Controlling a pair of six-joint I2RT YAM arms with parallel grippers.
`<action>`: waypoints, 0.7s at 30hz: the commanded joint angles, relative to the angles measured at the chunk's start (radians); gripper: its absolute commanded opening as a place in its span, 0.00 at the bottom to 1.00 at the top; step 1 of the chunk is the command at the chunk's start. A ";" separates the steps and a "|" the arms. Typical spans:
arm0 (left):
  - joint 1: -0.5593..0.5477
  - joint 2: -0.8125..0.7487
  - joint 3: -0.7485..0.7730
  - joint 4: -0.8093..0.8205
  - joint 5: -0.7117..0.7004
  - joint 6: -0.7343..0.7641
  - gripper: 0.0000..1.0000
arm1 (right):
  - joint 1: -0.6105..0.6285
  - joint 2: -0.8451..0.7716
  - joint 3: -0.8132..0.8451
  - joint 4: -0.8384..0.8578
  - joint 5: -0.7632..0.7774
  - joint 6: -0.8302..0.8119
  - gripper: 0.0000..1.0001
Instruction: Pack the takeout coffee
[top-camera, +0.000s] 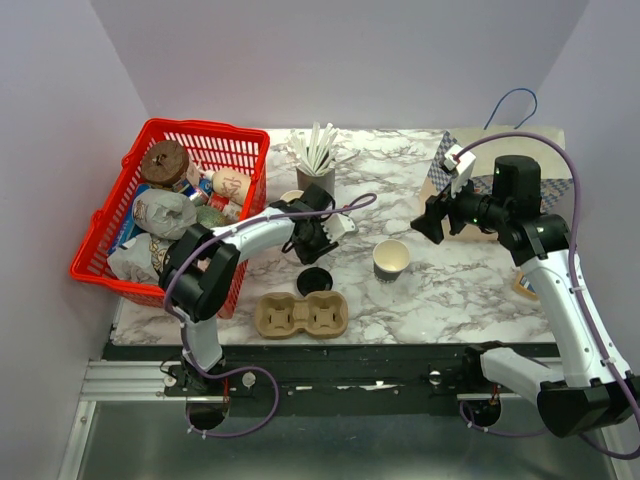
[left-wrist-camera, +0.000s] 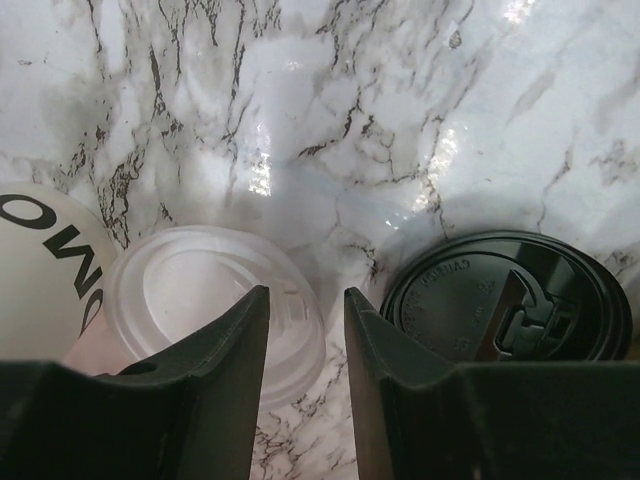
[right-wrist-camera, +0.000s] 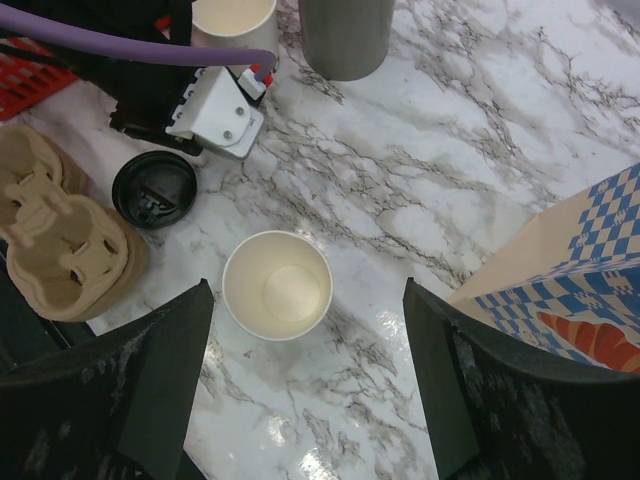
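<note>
The takeout coffee cup (top-camera: 389, 268), dark-bodied and pale inside (right-wrist-camera: 277, 285), stands upright on the marble table with no lid on it. A translucent white lid (left-wrist-camera: 190, 290) lies flat on the table beside a black lid (left-wrist-camera: 510, 300). My left gripper (left-wrist-camera: 305, 292) hangs low between the two lids. It is open with nothing between its fingers, and its left fingertip sits over the white lid's edge. My right gripper (right-wrist-camera: 307, 283) hovers wide open above the open cup, empty. In the top view the left gripper (top-camera: 322, 238) hides the white lid.
A cream cup with dark lettering (left-wrist-camera: 40, 260) stands left of the white lid. A cardboard cup carrier (top-camera: 300, 314) lies near the front edge. The red basket (top-camera: 200, 128) of goods is at the left, a grey holder of sticks (top-camera: 316, 178) behind, and a blue-checked paper bag (right-wrist-camera: 590, 260) at the right.
</note>
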 joint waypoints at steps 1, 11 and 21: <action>-0.005 0.038 0.040 0.028 -0.044 -0.032 0.41 | 0.000 0.007 -0.004 0.022 0.002 0.011 0.86; -0.005 0.029 0.039 -0.007 -0.050 -0.043 0.10 | 0.000 0.007 -0.011 0.027 0.002 0.011 0.86; -0.007 -0.133 0.135 -0.231 0.229 -0.078 0.00 | -0.002 -0.019 0.024 -0.067 0.030 -0.014 0.86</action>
